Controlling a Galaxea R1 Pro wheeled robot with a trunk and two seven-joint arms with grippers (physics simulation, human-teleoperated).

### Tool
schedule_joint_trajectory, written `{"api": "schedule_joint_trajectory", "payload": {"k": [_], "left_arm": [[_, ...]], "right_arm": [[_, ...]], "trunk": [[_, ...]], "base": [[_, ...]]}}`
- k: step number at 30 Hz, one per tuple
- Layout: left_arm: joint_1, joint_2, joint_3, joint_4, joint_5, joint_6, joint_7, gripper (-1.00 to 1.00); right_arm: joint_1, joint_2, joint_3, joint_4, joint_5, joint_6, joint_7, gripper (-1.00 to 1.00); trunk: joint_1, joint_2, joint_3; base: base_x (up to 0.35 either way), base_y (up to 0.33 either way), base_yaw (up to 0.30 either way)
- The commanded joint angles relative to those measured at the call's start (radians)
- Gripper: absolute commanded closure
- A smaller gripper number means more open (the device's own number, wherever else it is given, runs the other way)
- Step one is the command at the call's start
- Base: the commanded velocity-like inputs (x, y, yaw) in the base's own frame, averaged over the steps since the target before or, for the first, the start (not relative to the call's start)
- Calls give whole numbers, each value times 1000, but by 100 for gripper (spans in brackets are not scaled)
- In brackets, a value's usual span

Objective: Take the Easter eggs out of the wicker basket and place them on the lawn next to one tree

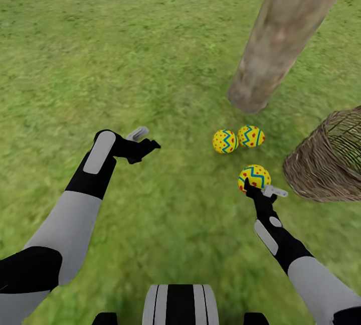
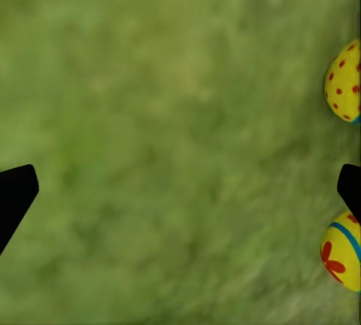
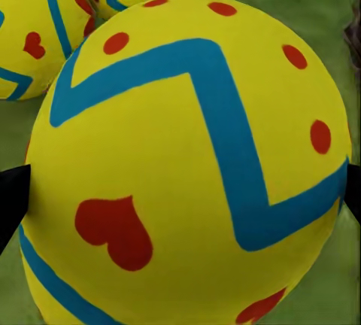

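The left gripper (image 1: 145, 140) hangs over bare lawn (image 1: 75, 64) on the left of the scene, and its fingers are spread with nothing between them. In the left wrist view two eggs show at the edge, off to the side of this gripper, so the left arm is the farther one from the work.

To the right of it, two eggs (image 1: 225, 141) (image 1: 251, 136) lie on the grass side by side, almost touching, just near of the foot of the tree trunk (image 1: 281, 39).

The third egg (image 1: 254, 176) is near of this pair and a little to the right, and the right gripper (image 1: 258, 190) is at it from the near side. In the right wrist view the egg (image 3: 188, 167) sits between the two dark fingers (image 3: 13, 197), which stand at its two sides; I judge they pinch it. Whether it rests on the grass already I cannot tell.

So the coming move turns on this: the other two eggs and the trunk lie straight ahead of the fingers, a little to the left. The right arm probably needs to carry the egg forward, up against the other two, before it lets go.

At the far right stands the wicker basket (image 1: 326, 164), tilted, and no egg shows in the part of it that is visible.
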Motion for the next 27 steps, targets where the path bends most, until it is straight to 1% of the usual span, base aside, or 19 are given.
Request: {"api": "schedule_joint_trajectory", "payload": {"k": [1, 4, 9, 11, 13, 15, 22, 26, 27], "left_arm": [[-1, 0, 0, -2, 9, 0, 10, -100], [-1, -2, 1, -3, 9, -1, 10, -100], [-1, -6, -1, -3, 9, -4, 11, -100], [-1, -6, -1, -3, 9, -6, 11, -100], [-1, -6, 0, -4, 9, -7, 11, -100], [-1, -6, 0, -4, 9, -7, 10, -100], [-1, -3, -3, -1, 13, 0, 8, -100], [-1, -3, -1, 0, 13, 1, 8, -100], [-1, -3, 0, 0, 13, 1, 8, -100]], "right_arm": [[-6, -2, 8, 11, -8, -13, -7, 100], [-10, -1, 8, 21, -8, -19, -7, 100], [-11, -1, 8, 24, -8, -20, -7, 100], [-14, -2, 8, 52, -9, -20, -7, 100], [-36, -1, 8, 110, -10, -21, -6, 100], [-46, -2, 8, 132, -11, -21, -6, 100], [-56, -3, 8, 145, -12, -20, -6, 100], [-57, -3, 8, 146, -12, -20, -7, 100], [-57, -3, 8, 146, -13, -20, -7, -100]], "trunk": [[0, 0, -1], [0, 0, -1], [0, 0, -1], [0, 0, -1], [0, 0, -1], [0, 0, -1], [0, 0, -1], [0, 0, -1], [0, 0, -1]], "base": [[50, 0, 0], [101, 34, 0], [304, 22, 0], [328, 49, 0], [329, 19, 0], [328, 5, 0], [311, 1, 0], [107, 0, 0], [13, 0, 0]]}}
